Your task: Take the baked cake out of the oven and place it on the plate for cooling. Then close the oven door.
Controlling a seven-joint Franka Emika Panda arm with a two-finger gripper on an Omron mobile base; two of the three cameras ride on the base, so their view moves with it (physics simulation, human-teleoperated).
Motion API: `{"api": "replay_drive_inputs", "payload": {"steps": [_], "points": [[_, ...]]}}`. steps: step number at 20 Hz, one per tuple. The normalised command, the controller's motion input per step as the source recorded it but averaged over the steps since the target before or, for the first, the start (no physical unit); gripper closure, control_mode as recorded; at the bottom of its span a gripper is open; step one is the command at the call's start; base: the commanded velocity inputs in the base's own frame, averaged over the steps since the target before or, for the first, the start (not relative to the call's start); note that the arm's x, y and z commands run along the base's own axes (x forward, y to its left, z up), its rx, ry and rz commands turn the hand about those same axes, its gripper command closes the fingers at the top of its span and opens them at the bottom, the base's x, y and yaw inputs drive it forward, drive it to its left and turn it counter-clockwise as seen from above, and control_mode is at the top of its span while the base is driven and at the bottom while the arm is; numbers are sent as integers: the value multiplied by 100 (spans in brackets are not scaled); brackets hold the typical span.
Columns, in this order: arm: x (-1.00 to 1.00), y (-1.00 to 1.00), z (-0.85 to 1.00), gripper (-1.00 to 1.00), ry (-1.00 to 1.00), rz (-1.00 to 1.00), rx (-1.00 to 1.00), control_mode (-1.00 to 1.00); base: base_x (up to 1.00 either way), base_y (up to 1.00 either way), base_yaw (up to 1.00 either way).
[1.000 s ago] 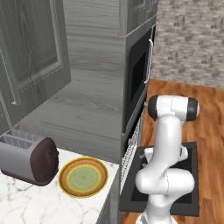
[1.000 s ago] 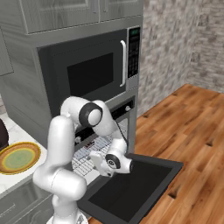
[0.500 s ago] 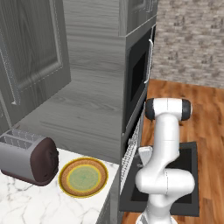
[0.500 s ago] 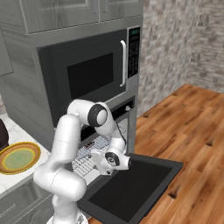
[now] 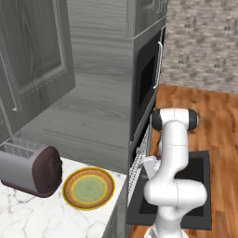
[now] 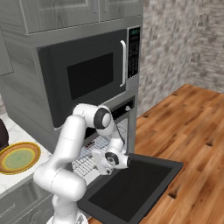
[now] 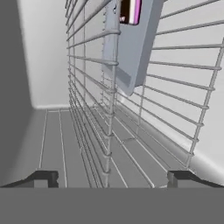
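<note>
**Gripper open inside the oven, cake still on the tray**

Oven door [image 6: 131, 186] lies swung down flat, a wide black panel reaching out over the wooden floor [image 6: 192, 144] in the right base view. Above it the oven [image 6: 114, 114] stands open, its control strip and white round knob [image 6: 128, 108] showing under the black microwave [image 6: 92, 76]. A wire rack [image 6: 94, 153] sits inside the oven.

The white arm bends down from its shoulder and brings the gripper [image 7: 112, 177] into the oven mouth. In the hand view the two dark fingertips [image 7: 43, 177] stand far apart at the bottom edge, jaws spread wide with nothing between them; they hold nothing. Ahead of them run the bars of the wire rack [image 7: 109, 131], tilted in this view because the hand is rolled. On the rack lies a flat grey baking tray [image 7: 133, 52], and at its far end, near the top edge, sits the baked cake [image 7: 130, 11], a small dark piece with a lighter streak, cut off by the frame. The cake is well apart from the fingertips.

In the left base view the plate [image 5: 88, 188], yellow-orange at the rim and pale green in the middle, rests on the white marble counter [image 5: 42, 218] just beside a dark-ended toaster [image 5: 30, 169]. It bears nothing. The same plate [image 6: 18, 157] shows at the left edge of the right base view, well apart from the oven opening.
</note>
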Motion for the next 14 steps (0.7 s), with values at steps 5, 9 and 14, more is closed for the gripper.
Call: {"api": "replay_drive_inputs", "payload": {"steps": [5,9,14], "points": [[24,0,-45,-100,4,0,0,-100,0,0,0],[23,0,-42,-100,3,0,0,-100,0,0,0],[23,7,-32,-100,3,0,0,-100,0,0,0]]}}
